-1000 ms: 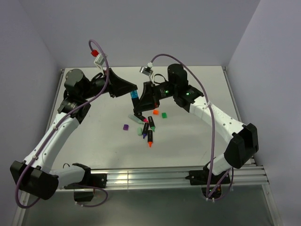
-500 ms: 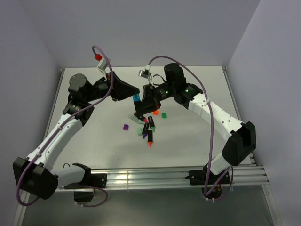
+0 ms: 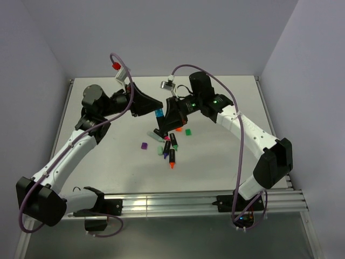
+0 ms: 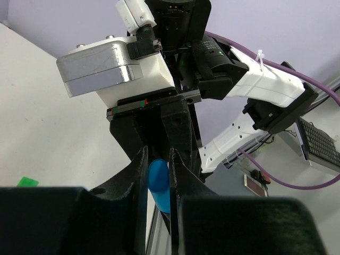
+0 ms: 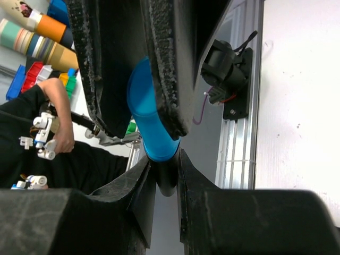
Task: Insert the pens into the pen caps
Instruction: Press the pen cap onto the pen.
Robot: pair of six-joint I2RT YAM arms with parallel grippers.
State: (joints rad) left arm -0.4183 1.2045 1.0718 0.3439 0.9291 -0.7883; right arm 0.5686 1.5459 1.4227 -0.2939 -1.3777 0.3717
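The left pincer (image 4: 158,166) is clamped on the blue cap (image 4: 158,179), its two fingers pressed to either side of it. Facing it tip to tip, the right pincer (image 5: 164,159) is closed tight on the black barrel of a pen (image 5: 166,185), which runs straight into the cap's end. The two meet in the air above the middle of the counter (image 3: 226,162). The step in hand looks like the mating itself: cap and pen seem lined up and at least partly joined, though how deep the pen sits cannot be told. Next would be a firm push along the shared axis, then one pincer letting go. Below them lie the other pens (image 3: 170,147) in a loose bunch, with a purple cap (image 3: 144,145), an orange cap (image 3: 178,129) and a green cap (image 3: 188,131) nearby, all unpaired.
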